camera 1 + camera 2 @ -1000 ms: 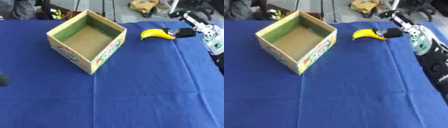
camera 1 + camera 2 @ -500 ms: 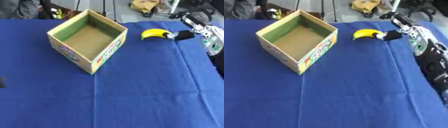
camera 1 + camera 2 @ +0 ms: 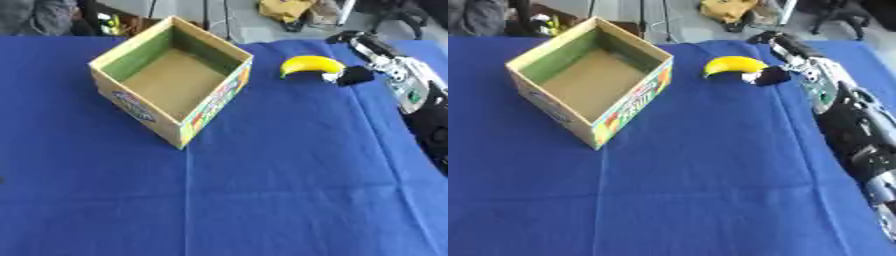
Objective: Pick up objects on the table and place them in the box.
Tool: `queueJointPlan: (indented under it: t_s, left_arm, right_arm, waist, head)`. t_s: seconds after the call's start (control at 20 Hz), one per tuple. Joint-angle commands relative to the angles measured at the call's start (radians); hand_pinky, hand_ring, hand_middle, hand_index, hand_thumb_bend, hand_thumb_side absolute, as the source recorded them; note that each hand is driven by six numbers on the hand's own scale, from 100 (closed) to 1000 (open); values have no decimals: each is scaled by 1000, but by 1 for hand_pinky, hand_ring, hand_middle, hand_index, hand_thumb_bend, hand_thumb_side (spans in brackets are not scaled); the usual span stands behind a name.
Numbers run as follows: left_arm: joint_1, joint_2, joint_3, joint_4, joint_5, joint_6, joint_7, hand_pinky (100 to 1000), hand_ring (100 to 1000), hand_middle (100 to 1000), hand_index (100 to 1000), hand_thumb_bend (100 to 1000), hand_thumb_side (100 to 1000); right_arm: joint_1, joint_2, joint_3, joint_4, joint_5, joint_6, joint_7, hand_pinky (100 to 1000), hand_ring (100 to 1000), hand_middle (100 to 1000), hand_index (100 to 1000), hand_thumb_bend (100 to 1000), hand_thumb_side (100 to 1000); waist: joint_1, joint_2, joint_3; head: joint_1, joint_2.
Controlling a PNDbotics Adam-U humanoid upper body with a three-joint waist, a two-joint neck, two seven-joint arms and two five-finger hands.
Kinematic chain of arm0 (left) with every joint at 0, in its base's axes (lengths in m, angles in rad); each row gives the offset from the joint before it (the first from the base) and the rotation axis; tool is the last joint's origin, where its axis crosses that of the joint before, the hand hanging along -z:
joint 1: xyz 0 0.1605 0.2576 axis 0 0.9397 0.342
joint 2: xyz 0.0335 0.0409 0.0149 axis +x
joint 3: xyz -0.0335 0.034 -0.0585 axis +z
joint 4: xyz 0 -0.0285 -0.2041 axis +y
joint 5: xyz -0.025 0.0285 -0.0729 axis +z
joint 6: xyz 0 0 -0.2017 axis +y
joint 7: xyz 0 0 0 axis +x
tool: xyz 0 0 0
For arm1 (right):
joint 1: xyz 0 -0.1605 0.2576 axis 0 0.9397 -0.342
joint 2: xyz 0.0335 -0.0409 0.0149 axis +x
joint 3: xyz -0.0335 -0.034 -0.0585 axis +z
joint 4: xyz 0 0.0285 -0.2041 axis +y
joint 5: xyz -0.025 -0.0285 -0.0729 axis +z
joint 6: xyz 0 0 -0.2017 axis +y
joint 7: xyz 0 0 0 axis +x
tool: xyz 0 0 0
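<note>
A yellow banana [image 3: 311,65] lies on the blue cloth [image 3: 262,190] right of centre. An open cardboard box [image 3: 171,80] with printed sides stands to its left, nothing visible inside. My right hand [image 3: 802,60] reaches in from the right edge, just right of the banana. Its black thumb [image 3: 770,76] rests against the banana's right end, and its fingers [image 3: 767,38] stretch out behind the fruit without closing round it. My left hand shows in neither view.
Beyond the table's far edge are a yellowish bundle [image 3: 289,10], dark stands and clutter on the floor. My right forearm [image 3: 855,130] runs along the cloth's right side. Blue cloth spreads wide in front of the box.
My right hand has come down a little, the thumb still at the banana's right end. Banana and box have stayed where they were.
</note>
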Motion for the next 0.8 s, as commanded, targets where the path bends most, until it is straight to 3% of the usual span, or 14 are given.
queueJointPlan:
  t_s: [0.05,0.5,0.8]
  left_arm:
    - [-13,8,-6,-24,-1,-2,-8,651,662,620,716,315,1000]
    - [-16,6,-9,-31,-3,-4,-19,651,663,619,717,314,1000]
    - [-18,2,-6,-42,-10,-9,-25,653,663,619,717,314,1000]
  right_arm:
    - [-6,-35,-16,-2,-16,6,-21,847,928,837,904,412,500]
    - [7,-46,-22,-2,-20,20,-70,856,957,857,905,413,505]
    - [18,-64,-37,-4,-28,34,-94,859,971,875,910,399,510]
  waist:
    - [-1,-13,5]
    - [-4,0,14]
    - [8,29,-28]
  head:
    - [-12,-7]
    - [-26,-14]
    - [-51,-33]
